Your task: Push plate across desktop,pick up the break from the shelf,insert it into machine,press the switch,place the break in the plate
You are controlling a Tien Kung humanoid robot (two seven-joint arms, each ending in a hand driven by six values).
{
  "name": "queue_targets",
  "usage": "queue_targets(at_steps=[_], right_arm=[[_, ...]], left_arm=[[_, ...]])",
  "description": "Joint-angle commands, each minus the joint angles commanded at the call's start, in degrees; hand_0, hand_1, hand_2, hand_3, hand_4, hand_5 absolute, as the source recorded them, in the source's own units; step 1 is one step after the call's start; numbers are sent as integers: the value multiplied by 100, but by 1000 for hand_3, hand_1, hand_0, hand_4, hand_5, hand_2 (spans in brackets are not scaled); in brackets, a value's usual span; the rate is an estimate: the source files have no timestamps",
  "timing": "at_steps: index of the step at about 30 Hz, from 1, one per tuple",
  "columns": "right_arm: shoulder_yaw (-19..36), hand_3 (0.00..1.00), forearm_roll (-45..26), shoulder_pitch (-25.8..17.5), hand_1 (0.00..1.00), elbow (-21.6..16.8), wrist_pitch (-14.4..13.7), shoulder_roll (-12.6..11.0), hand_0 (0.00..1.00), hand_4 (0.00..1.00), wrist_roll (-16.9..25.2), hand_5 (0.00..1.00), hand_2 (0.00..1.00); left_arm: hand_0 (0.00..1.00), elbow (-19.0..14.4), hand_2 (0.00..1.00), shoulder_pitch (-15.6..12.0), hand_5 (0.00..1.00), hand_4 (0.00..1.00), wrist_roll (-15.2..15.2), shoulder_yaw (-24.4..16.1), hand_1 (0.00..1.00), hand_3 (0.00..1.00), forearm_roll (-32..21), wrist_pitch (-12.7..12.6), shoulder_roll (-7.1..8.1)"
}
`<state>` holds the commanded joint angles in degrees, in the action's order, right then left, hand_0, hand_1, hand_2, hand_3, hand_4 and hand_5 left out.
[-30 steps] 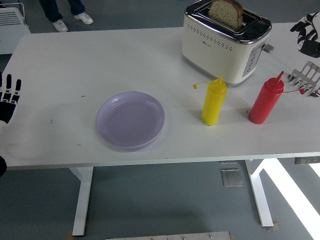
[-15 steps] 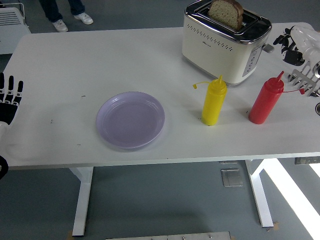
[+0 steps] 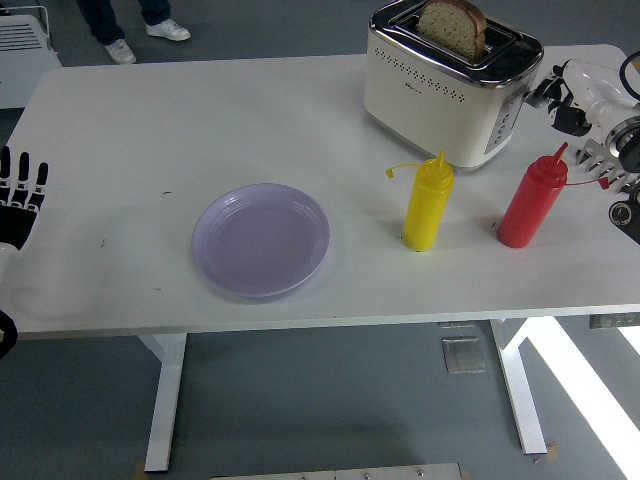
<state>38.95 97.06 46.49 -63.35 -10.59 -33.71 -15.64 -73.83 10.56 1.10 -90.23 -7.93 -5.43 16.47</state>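
Bread slice (image 3: 452,27) is sitting in the toaster (image 3: 450,90) slot; its lower part is hidden inside. Toaster lever is lying behind the right hand (image 3: 572,92), contact not resolvable. Right arm is being cut off by the right edge. Left hand (image 3: 20,195) is being clipped at the left edge. Person's legs (image 3: 125,20) are being cut off at the top. Rack (image 3: 612,160) is partly covered by the right arm.

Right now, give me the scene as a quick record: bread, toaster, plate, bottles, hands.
bread: upright in toaster slot, sticking out the top
toaster: at the back edge of the table, right of centre
plate: empty, near the front edge, centre-left
yellow bottle: in front of the toaster
red bottle: right of the yellow bottle
left hand: open, at the left edge
right hand: next to the toaster's lever side, finger state unclear
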Motion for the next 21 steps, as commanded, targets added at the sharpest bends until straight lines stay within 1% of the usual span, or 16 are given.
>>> queue_targets(at_steps=[10,21], right_arm=[[-311,561,-162,137,468,283,-44,170,529,52,77,2,646],[-615,560,-184,140,468,528,-74,313,526,51,154,2,645]], left_arm=[[754,-1,645,13,827,697,-2,-24,688,659,5,-3,0],[753,-19,646,17,828,697,-9,-35,687,659,4,-5,-4]])
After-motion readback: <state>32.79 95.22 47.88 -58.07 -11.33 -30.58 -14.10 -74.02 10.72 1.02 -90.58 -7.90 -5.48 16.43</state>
